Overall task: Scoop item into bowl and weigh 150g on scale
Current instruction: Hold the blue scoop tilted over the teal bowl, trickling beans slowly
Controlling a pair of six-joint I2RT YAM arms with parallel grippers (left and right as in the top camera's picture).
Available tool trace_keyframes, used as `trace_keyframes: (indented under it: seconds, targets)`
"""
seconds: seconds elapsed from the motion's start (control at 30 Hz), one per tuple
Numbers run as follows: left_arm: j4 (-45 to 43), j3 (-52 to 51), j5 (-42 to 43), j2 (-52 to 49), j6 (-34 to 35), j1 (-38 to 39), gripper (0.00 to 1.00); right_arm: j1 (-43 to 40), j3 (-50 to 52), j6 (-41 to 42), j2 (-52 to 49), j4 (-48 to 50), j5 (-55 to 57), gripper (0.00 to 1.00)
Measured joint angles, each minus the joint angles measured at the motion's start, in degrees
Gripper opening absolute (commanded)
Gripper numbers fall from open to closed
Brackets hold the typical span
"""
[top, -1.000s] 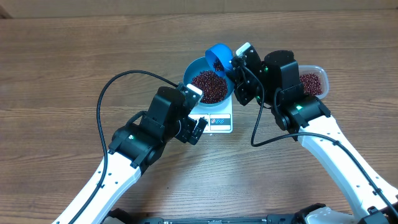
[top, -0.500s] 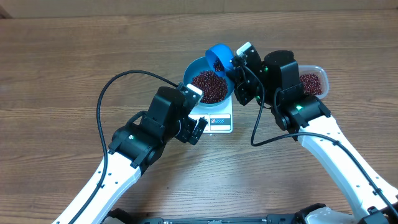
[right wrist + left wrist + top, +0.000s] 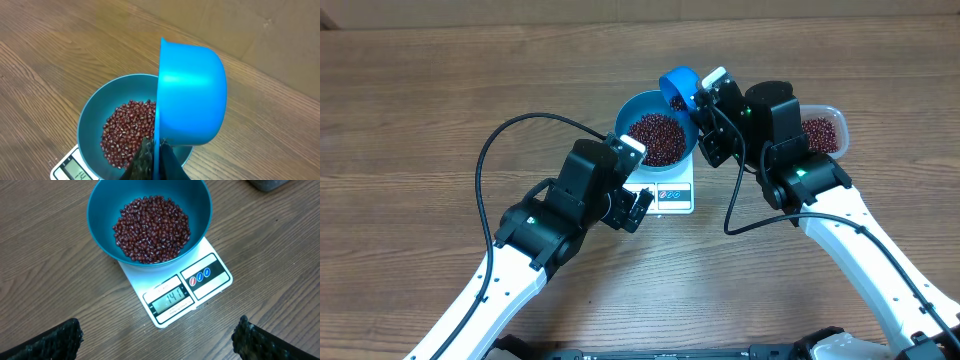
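Clear tub (image 3: pixel 842 130); blue scoop (image 3: pixel 677 82); wooden table (image 3: pixel 420 100)

From above, the bowl (image 3: pixel 630 112) and the left arm (image 3: pixel 560 210) cover much of the scale (image 3: pixel 672 192); its display is too small to read. The right arm (image 3: pixel 790 150) hides part of the clear tub (image 3: pixel 839 118). In the left wrist view only two fingertips (image 3: pixel 52 341) show, cut by the bottom edge. In the right wrist view the scoop (image 3: pixel 192 95) blocks one side of the bowl.

We've got the blue scoop (image 3: pixel 192 95) tipped on edge over the rim of the bowl (image 3: pixel 90 117), our right gripper (image 3: pixel 156 162) clamped on it; beans (image 3: pixel 125 132) heaped inside the bowl, scale (image 3: pixel 69 171) corner peeking out beneath.
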State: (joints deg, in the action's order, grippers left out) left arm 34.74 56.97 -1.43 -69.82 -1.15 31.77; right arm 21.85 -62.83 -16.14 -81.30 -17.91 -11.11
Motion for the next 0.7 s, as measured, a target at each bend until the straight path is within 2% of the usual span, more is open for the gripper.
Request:
trace_keyframes:
  seconds: [0.7]
  targets:
    - [0.0, 0.0, 0.0, 0.0, 0.0, 0.0, 1.00, 0.0, 0.0, 0.5, 0.0, -0.1, 0.1, 0.04]
